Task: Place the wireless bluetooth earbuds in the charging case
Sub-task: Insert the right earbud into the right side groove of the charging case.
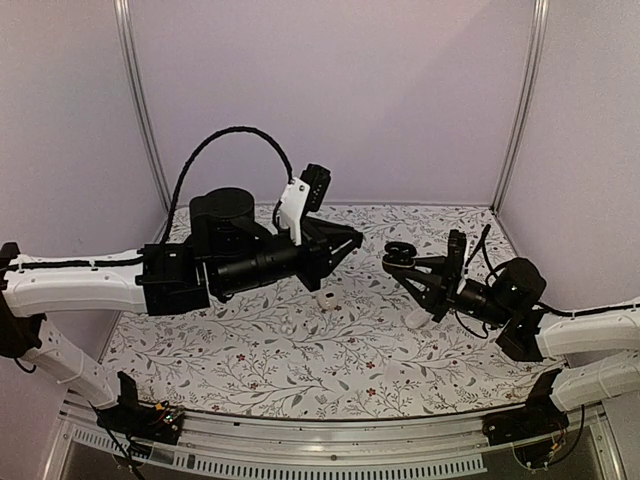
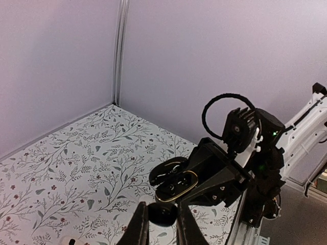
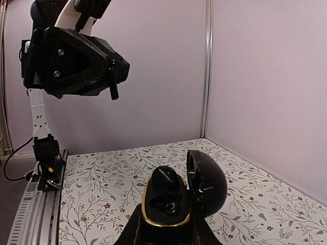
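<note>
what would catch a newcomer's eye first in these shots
The glossy black charging case, gold-rimmed and open, is held aloft by the right gripper at mid-right. Facing it in mid-air, the left gripper pinches a tiny black earbud. Beneath them, small white pieces lie on the floral tabletop.

Top cam: high at the near edge, looking down and forward over the surface (image 1: pixel 250 350) to the back wall (image 1: pixel 330 100). Left wrist cam: looks past its earbud (image 2: pixel 162 214) toward the case (image 2: pixel 176 181), near. Right wrist cam: case close in front, left gripper (image 3: pixel 115 76) opposite. All three views share the case.
</note>
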You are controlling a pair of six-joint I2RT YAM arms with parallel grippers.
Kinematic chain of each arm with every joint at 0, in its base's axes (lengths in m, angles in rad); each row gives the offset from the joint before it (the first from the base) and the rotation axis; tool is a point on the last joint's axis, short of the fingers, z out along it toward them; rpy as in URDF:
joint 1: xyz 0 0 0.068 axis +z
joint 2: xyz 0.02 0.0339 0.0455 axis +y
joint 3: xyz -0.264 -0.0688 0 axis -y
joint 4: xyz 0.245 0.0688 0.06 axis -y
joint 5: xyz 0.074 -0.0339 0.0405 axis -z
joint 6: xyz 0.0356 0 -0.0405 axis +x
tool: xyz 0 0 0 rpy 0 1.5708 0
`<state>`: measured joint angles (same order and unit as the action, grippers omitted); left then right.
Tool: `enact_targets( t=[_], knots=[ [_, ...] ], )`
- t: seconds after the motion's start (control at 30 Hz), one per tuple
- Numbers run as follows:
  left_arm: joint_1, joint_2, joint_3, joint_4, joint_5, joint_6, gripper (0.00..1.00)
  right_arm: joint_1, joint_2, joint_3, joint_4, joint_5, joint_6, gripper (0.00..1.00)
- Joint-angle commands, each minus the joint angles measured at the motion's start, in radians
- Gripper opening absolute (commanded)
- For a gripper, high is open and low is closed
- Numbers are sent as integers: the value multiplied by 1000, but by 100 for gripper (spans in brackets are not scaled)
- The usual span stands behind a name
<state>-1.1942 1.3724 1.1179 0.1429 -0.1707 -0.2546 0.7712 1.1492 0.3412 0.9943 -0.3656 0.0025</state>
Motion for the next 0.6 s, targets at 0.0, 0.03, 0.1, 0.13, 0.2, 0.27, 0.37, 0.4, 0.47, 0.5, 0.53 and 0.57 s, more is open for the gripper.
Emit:
enact_targets(
  t=[0.0, 0.03, 0.1, 0.13, 0.2, 0.27, 0.37, 0.4, 0.47, 0.5, 0.53, 0.57],
  knots=[
    [-22, 58, 32, 115, 54, 51, 8, 10, 20, 30, 83, -18, -35, 0],
    [-23, 68, 38, 128, 61, 52, 8, 15, 24, 33, 90, -15, -38, 0],
    [-26, 89, 53, 141, 74, 51, 8, 20, 39, 38, 105, -12, -43, 0],
    [-26, 100, 61, 143, 80, 52, 9, 22, 47, 38, 116, -11, -44, 0],
    [-30, 119, 76, 147, 87, 54, 9, 28, 63, 46, 128, -4, -48, 0],
    [-34, 133, 85, 150, 100, 60, 8, 36, 79, 58, 130, 6, -53, 0],
    [-35, 153, 96, 153, 104, 61, 9, 48, 102, 67, 150, 14, -61, 0],
    [-35, 159, 99, 152, 105, 63, 8, 51, 107, 70, 153, 14, -61, 0],
    [-36, 171, 107, 151, 109, 65, 8, 56, 116, 77, 155, 17, -63, 0],
    [-36, 178, 112, 149, 109, 67, 8, 59, 121, 79, 157, 17, -63, 0],
    [-36, 189, 118, 147, 111, 66, 8, 62, 124, 80, 160, 17, -62, 0],
    [-36, 196, 123, 143, 110, 66, 8, 65, 127, 82, 162, 20, -62, 0]
  ],
)
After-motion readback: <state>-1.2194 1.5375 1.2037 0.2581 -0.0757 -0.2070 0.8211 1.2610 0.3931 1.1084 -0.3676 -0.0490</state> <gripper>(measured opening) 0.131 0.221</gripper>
